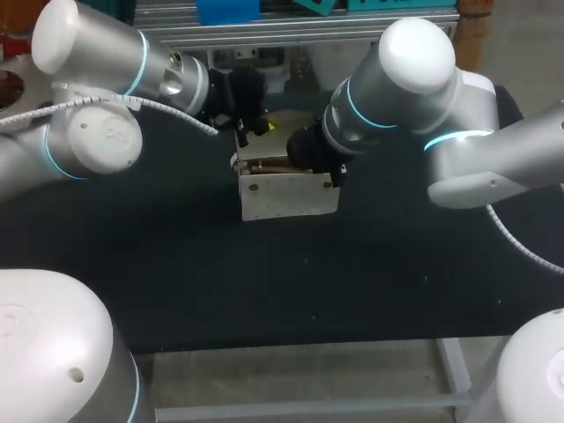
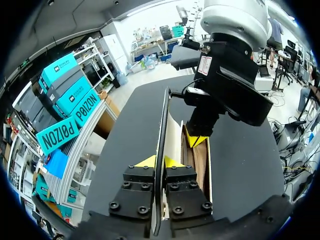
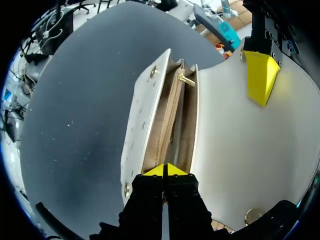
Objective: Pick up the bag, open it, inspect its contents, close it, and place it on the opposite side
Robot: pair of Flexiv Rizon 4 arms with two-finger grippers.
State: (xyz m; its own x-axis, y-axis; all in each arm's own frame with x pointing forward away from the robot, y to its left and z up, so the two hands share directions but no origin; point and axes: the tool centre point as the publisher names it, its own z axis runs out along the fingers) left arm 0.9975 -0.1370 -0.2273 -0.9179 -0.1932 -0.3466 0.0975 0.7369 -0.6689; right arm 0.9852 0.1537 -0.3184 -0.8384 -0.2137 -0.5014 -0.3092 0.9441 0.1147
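Black table (image 1: 176, 264) fills the scene, with a cream bag (image 1: 286, 198) standing upright near its middle, mouth open. From the left, the left gripper (image 2: 159, 162) is clamped on the raised flap (image 3: 240, 135), whose thin edge runs between its yellow tips. At one end of the opening the right gripper (image 3: 165, 170) points down into the bag, tips pressed together; whether they pinch any part of it I cannot tell. Toward the opening's far end sits a brass clasp (image 3: 185, 79).

One bag (image 1: 286, 196), one dark surface (image 1: 264, 282). Arms: left arm (image 1: 97, 62), right arm (image 1: 414, 79), that's two. Pincers: left pincer (image 2: 159, 162), right pincer (image 3: 165, 170), two again.
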